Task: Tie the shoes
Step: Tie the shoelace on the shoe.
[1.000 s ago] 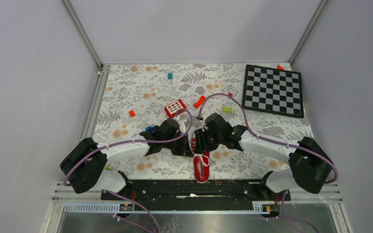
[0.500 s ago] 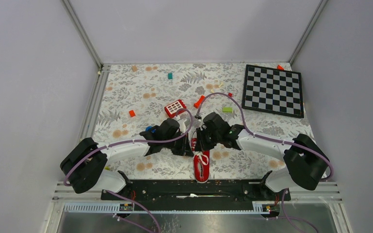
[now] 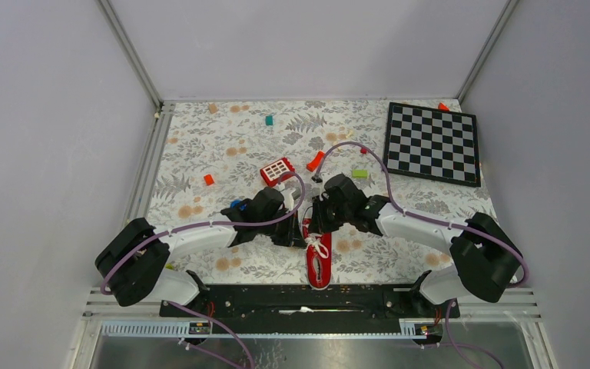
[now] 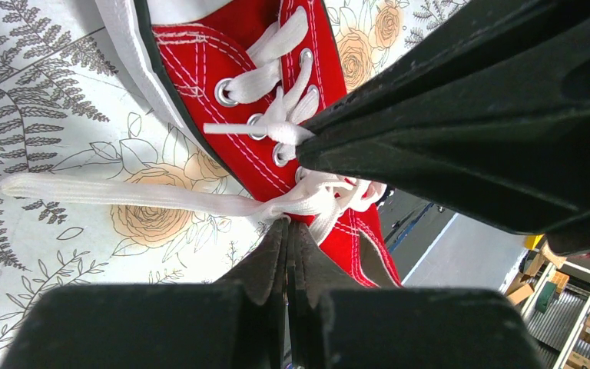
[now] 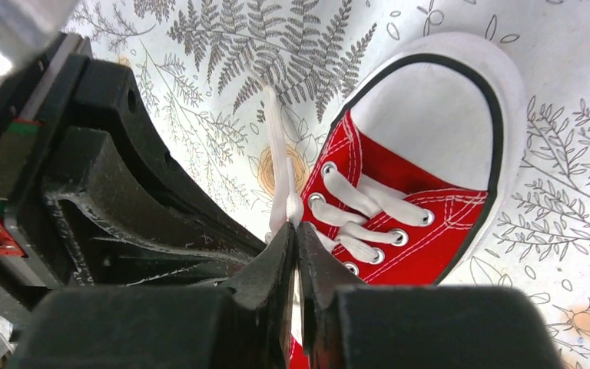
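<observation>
The red shoe (image 3: pixel 319 269) with white sole lies on the floral cloth by the near edge, toe pointing away. Both grippers meet over its laced front. In the left wrist view my left gripper (image 4: pixel 288 223) is shut on a white lace (image 4: pixel 123 192) at the knot, beside the shoe's red side (image 4: pixel 215 46); that lace trails off left over the cloth. In the right wrist view my right gripper (image 5: pixel 293 228) is shut on the other lace (image 5: pixel 276 146), which rises from its tips next to the eyelets; the white toe cap (image 5: pixel 430 115) lies beyond.
A checkerboard (image 3: pixel 432 142) lies at the back right. A red block with white squares (image 3: pixel 276 170) and a red-orange piece (image 3: pixel 316 161) sit just beyond the grippers. A green block (image 3: pixel 359 174), a small red cube (image 3: pixel 209 179) and a teal piece (image 3: pixel 269 120) lie scattered.
My right gripper has closed on the lace and drawn slightly away from the near edge; its arm shifted left. The left arm has stayed still.
</observation>
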`<action>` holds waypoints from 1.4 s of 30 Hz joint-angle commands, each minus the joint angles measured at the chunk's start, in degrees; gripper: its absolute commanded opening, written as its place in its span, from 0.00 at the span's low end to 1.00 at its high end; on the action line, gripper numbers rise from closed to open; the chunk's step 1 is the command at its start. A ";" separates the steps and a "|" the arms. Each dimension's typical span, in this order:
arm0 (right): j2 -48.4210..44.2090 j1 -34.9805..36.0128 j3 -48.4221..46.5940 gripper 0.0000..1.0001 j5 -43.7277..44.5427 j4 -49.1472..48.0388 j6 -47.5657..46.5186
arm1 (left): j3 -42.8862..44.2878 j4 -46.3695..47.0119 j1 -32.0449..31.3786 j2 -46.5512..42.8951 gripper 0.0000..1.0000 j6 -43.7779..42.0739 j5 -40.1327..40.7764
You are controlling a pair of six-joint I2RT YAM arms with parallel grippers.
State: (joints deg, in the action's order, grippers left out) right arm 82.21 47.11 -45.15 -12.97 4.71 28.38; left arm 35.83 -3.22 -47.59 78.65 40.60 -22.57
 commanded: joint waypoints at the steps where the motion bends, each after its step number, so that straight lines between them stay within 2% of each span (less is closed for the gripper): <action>1: -0.96 -1.13 -0.54 0.11 1.39 -3.08 1.02 | -0.63 2.63 -0.20 -0.34 0.00 0.09 -1.55; 4: -0.34 -1.23 -0.66 0.12 0.62 -3.68 1.39 | -0.59 2.69 -0.22 -0.34 0.00 0.17 -1.57; 9: 0.03 -1.23 -0.15 0.00 0.09 -4.13 1.80 | -0.59 2.67 -0.29 -0.33 0.00 0.18 -1.57; 21: 2.71 -3.15 -1.00 0.00 1.24 -10.99 4.72 | -0.70 3.31 -0.30 -0.60 0.00 0.18 -1.46; 42: 5.88 -4.39 -3.33 0.00 2.12 -13.76 6.09 | -0.92 3.31 -0.26 -1.12 0.00 0.36 -1.52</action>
State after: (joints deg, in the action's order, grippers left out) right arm 87.39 43.57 -45.19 -12.56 -6.81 34.24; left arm 35.09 -2.83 -47.64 78.65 40.62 -22.76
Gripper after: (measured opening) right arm 0.017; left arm 0.009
